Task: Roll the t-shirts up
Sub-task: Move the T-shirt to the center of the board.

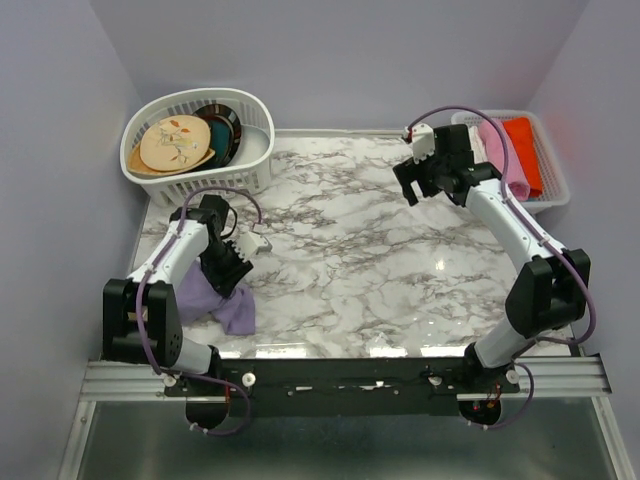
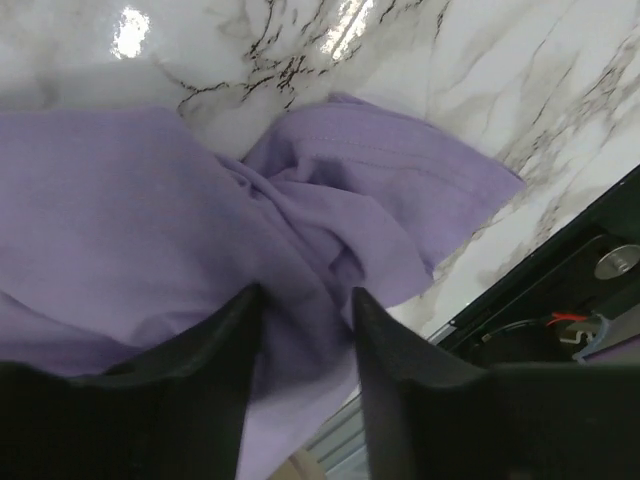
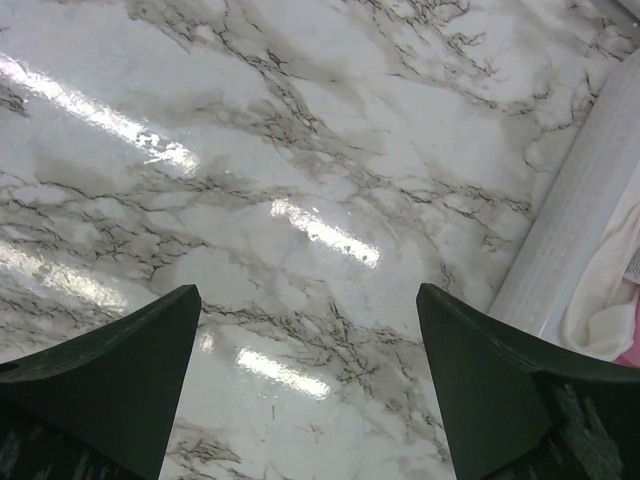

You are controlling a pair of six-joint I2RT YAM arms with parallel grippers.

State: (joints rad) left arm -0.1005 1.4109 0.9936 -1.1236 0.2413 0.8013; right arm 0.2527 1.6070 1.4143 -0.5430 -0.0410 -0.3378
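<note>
Two hands, one garment: the left hand (image 2: 305, 295) pinches a fold of the crumpled lavender t-shirt (image 2: 150, 200) at the bench's (image 1: 350, 260) near-left corner, probably to drag it flat for rolling. The right hand (image 3: 308, 292), spread wide and empty, hovers beside the clothes basket (image 1: 553, 190).

Pale lavender walls (image 1: 330, 60) enclose a glossy marble-patterned table (image 1: 350, 260) showing light glare.
</note>
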